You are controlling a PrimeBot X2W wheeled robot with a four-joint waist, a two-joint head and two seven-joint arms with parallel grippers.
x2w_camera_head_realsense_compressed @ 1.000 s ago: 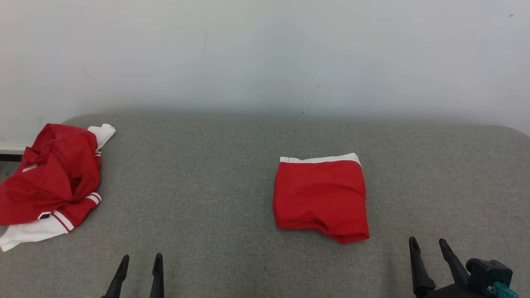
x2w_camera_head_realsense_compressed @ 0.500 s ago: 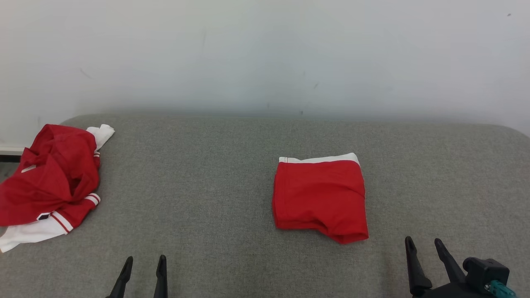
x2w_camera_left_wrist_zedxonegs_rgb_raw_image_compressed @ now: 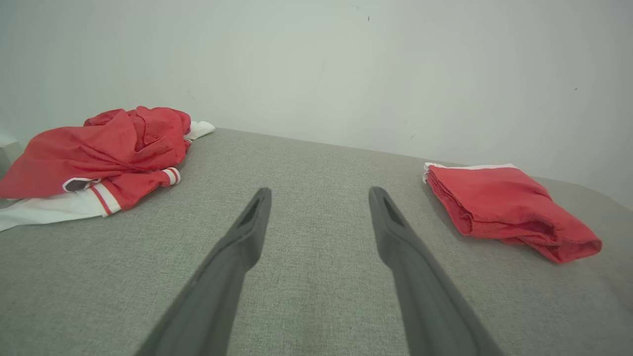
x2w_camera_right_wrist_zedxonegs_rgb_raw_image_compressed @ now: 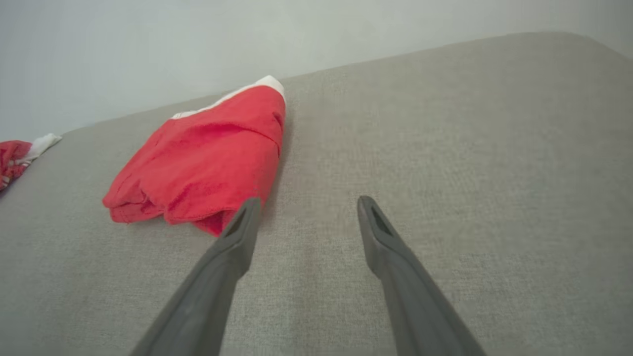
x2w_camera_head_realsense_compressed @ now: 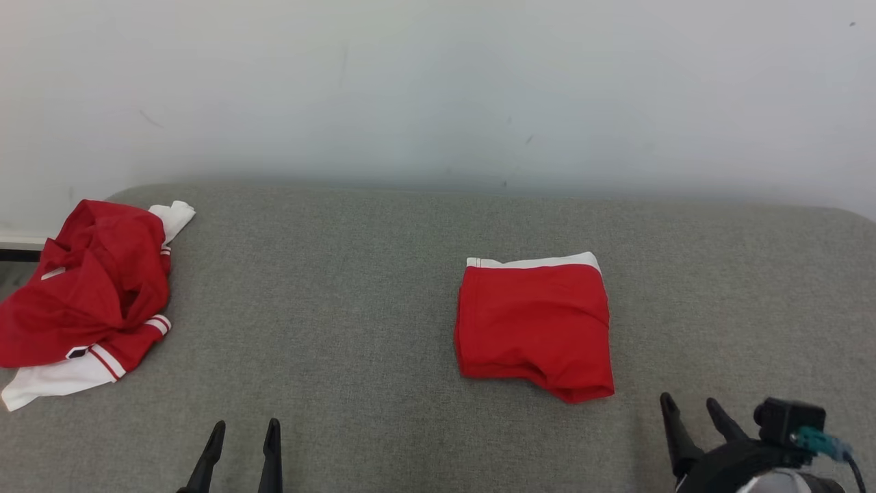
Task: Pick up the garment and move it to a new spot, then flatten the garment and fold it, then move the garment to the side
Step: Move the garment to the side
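Just ahead-left of the right gripper [x2w_camera_head_realsense_compressed: 688, 401], seemingly apart: folded garment [x2w_camera_head_realsense_compressed: 535, 323].

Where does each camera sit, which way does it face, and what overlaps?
Head view: up high, facing forward and down at the grey surface; left claw and right claw at bottom.
Left wrist view: low, along its open fingers toward the wall.
Right wrist view: low, along its open fingers toward the folded red garment.
Shared: all three show that garment and the crumpled pile.
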